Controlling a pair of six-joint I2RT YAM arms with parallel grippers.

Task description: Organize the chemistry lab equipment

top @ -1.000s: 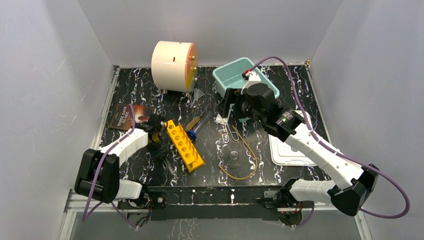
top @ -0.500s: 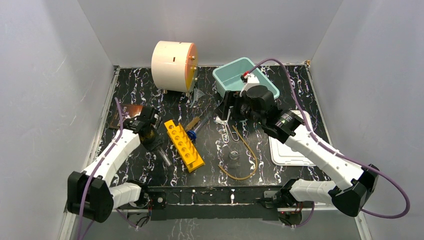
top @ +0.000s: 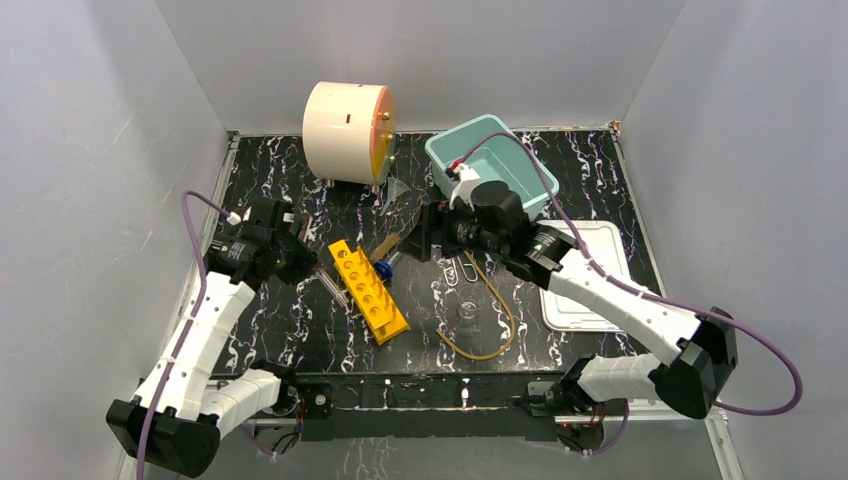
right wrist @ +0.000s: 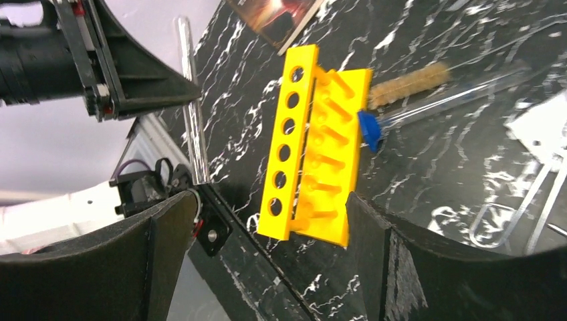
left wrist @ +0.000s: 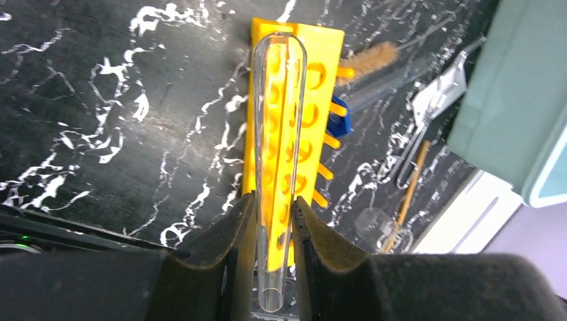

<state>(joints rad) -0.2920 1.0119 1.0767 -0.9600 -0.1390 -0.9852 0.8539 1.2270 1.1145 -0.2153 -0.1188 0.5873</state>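
Clamping a glass tube [left wrist: 277, 134], left jaws hang over white-walled black marbled tabletop [top: 290, 318]; right jaws apart

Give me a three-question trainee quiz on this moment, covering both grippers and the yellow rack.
1. True or false: the left gripper is shut on a clear glass tube.
2. The holes of the yellow rack hold: A) no tubes B) one tube C) three tubes.
3. Fill in: the right gripper has its jaws ____.
Key: 1 true; 2 A; 3 open.
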